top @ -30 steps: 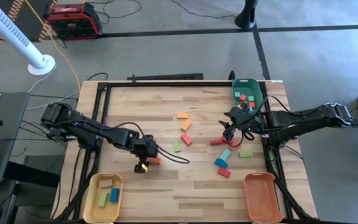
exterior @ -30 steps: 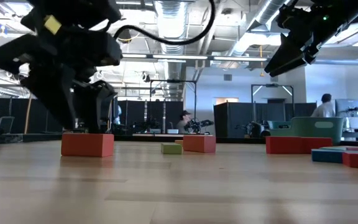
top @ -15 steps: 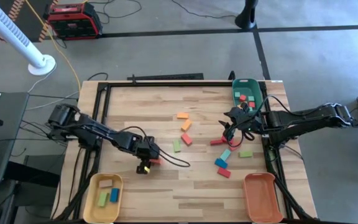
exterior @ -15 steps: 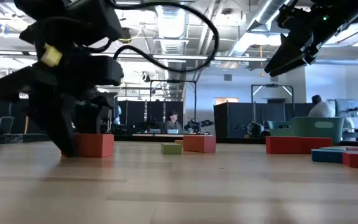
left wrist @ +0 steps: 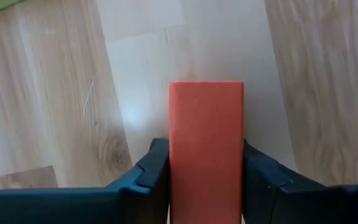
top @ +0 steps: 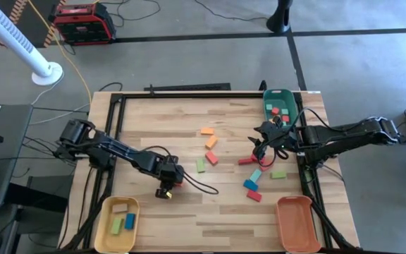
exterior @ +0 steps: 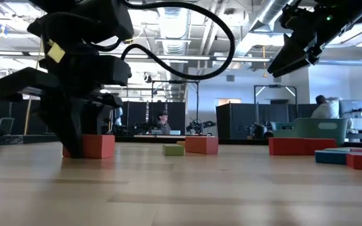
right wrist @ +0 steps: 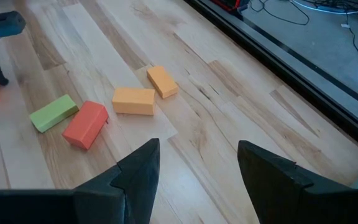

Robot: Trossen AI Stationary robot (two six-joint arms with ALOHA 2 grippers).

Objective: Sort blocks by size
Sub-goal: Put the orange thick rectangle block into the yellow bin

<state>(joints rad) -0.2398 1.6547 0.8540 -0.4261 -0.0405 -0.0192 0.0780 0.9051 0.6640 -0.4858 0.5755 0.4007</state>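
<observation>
A red block (left wrist: 206, 149) lies flat on the wooden table (top: 161, 120), left of the middle, and my left gripper (top: 169, 185) is shut on it. In the low view the block (exterior: 98, 145) sits on the table under the dark gripper (exterior: 74, 141). My right gripper (top: 259, 145) hangs open above the table's right part, over a scatter of red, teal and green blocks (top: 254, 180). Its fingers (right wrist: 138, 171) hold nothing. My left gripper pinches the red block's two long sides (left wrist: 174, 177) between its two fingers (left wrist: 153, 169). The fingers come steeply from above and lie across the block. The block rests flat on the table, its bottom face on the wood (exterior: 96, 156).
Two orange blocks (top: 208, 136), a red one (top: 212, 158) and a green one (top: 200, 165) lie mid-table. A green tray (top: 276, 95) with small blocks stands far right, a yellow tray (top: 108, 212) with blocks near left, and an orange tray (top: 296, 222) near right.
My left gripper has sunk onto the red block, shifting slightly toward the table's right and near edges, and has shut on its sides. The block has stayed on the table. My right arm has kept still.
</observation>
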